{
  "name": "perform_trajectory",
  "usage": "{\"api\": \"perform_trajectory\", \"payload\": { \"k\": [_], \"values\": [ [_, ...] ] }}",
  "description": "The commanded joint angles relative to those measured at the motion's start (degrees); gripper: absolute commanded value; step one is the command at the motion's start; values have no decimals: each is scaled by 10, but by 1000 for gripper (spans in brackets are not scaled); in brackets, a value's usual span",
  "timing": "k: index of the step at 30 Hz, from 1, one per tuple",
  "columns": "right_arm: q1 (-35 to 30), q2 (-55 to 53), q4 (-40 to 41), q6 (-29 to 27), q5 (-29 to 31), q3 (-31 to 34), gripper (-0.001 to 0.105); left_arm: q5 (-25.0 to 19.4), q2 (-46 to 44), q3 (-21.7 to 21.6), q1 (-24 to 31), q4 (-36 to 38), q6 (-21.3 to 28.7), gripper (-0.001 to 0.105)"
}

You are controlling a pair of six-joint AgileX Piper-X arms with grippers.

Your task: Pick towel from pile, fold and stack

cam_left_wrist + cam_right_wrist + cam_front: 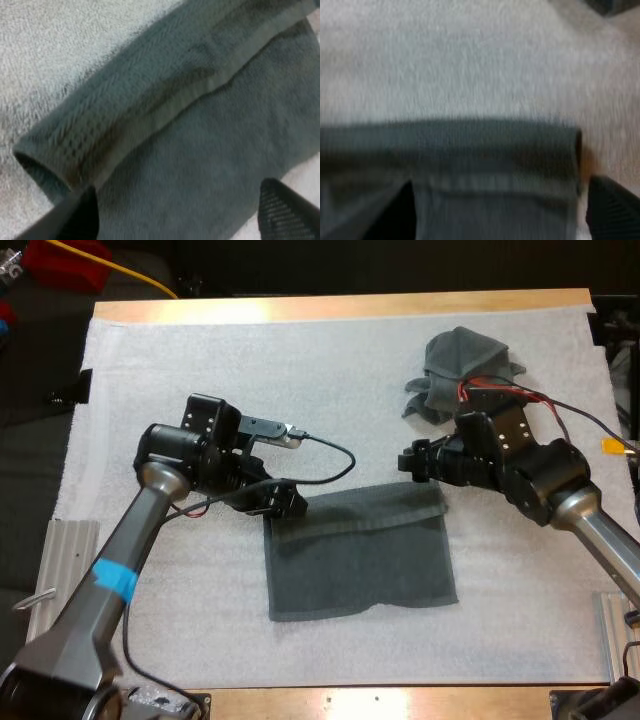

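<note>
Black fingers (75, 220) of the left gripper (285, 502) stand apart, released, with nothing caught between them. The dark grey-green cloth of the flat towel (360, 552) lies under the gap. In the left wrist view the towel's far edge is turned over on itself into a thick band. The band's open end sits close by one finger, with the white mat (50, 50) beyond it. In the high view this gripper hangs at the towel's ten o'clock corner, its arm running back toward seven o'clock.

The right gripper (413, 462) is released as well. Its two fingers (390, 215) are spread wide, with the towel's folded band lying across the space between them and the towel's corner near one finger. Neither finger touches the cloth. In the high view it sits just off the towel's one o'clock corner, pointing toward nine o'clock, its arm leading away toward four o'clock.

The flat towel is spread roughly square on the mat, a little toward five o'clock from the mat's middle, between the two grippers. The crumpled towel (462, 365) is heaped at about two o'clock on the mat, just behind the right arm's wrist and well apart from the flat one. The mat covers most of the wooden table (340, 306), whose bare edge shows along twelve o'clock.
</note>
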Motion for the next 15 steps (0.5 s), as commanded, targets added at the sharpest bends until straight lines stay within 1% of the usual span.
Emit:
{"api": "perform_trajectory", "payload": {
  "k": [1,4,5,7,11,13,14,15],
  "values": [
    [-3,-10,21,-9,-1,-1,69,-4,-24,-5,-1,10,8,65],
    [-3,-20,49,-21,-7,-1,68,-9,-61,-5,-3,18,9,65],
    [-2,-24,60,-24,-9,-1,67,-12,-75,-5,-5,23,9,65],
    [6,-37,85,-31,-10,-1,53,-35,-122,-5,-19,40,9,65],
    [26,-51,99,-34,-12,-1,38,-60,-174,-5,-49,55,7,65],
    [36,-55,103,-34,-12,-1,35,-75,-192,-5,-67,63,0,65],
    [52,-59,111,-34,-12,-1,28,-93,-213,-5,-89,70,-9,65],
    [59,-60,116,-34,-12,-1,24,-101,-223,-5,-99,74,-13,65]
  ]
}}
